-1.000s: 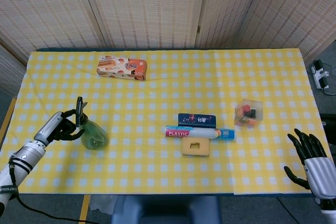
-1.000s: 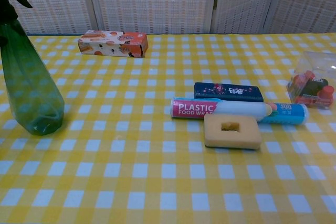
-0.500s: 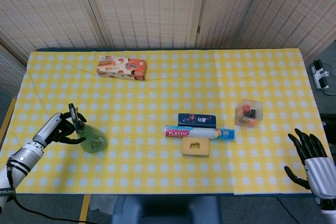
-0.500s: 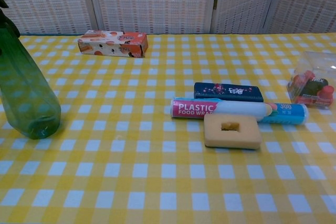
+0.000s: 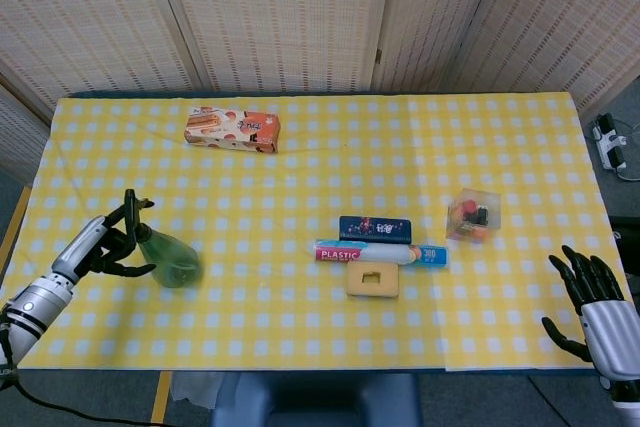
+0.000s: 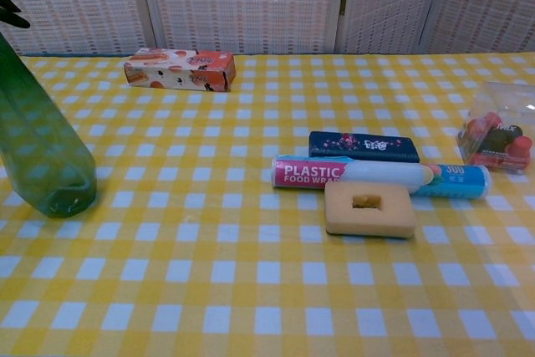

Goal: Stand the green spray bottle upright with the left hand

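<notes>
The green spray bottle (image 5: 172, 260) stands on its base near the table's left front edge, upright; its black nozzle top is among my fingers. In the chest view the green spray bottle (image 6: 40, 150) fills the far left, its top cut by the frame edge. My left hand (image 5: 108, 241) is opening around the bottle's neck, letting it go. My right hand (image 5: 588, 287) hangs off the table's right front corner with its fingers spread and nothing in them.
An orange snack box (image 5: 232, 130) lies at the back. A dark blue box (image 5: 375, 228), a plastic-wrap roll (image 5: 380, 253) and a tan sponge (image 5: 372, 280) sit mid-table. A clear box of small items (image 5: 473, 215) is to their right.
My left hand has drawn back to the left, and the bottle's top has followed it, so the bottle now stands upright. The right hand has not moved.
</notes>
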You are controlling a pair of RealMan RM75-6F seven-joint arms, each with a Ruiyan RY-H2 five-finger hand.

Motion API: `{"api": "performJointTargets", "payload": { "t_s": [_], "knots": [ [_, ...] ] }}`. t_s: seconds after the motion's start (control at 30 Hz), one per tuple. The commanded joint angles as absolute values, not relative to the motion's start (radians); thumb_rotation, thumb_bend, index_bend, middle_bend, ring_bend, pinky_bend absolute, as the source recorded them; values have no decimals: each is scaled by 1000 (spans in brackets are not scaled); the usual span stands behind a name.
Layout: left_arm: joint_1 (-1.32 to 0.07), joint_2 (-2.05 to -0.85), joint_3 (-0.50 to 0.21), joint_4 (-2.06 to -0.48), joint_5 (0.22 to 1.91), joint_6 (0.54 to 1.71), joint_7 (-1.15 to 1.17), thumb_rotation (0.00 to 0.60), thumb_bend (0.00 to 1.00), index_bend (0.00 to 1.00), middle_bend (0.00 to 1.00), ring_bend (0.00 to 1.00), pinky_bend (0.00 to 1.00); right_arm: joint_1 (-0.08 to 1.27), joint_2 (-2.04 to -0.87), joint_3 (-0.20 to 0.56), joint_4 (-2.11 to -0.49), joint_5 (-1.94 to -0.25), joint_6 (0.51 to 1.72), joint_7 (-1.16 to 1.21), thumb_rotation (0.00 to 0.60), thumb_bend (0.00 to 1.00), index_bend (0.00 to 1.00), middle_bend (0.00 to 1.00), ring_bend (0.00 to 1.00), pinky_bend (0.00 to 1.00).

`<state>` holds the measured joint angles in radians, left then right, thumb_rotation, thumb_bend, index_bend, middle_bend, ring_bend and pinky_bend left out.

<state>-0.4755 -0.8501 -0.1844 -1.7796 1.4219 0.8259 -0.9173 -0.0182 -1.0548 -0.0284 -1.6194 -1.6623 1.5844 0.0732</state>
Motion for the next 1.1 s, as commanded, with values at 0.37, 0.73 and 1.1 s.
{"api": "performJointTargets", "payload": {
  "t_s": [0.37, 0.73, 1.1],
  "knots": [
    [-394, -870, -141, -1654, 1458, 1002, -937, 600, 135, 108, 1000, 1000, 1000, -19, -1055, -29, -1618, -1666, 1586, 75, 600, 329, 0, 0, 0, 0],
    [-241, -955, -88, -1557, 1454, 1294, -501, 600, 131, 150, 897, 869, 942, -21, -1066, -17, -1618, -1649, 1591, 53, 600, 329, 0, 0, 0, 0],
    [-114, -1185, -55, -1456, 1461, 1544, 87, 600, 117, 106, 0, 0, 0, -4, -1072, -31, -1623, -1667, 1554, 27, 600, 329, 0, 0, 0, 0]
  ]
}}
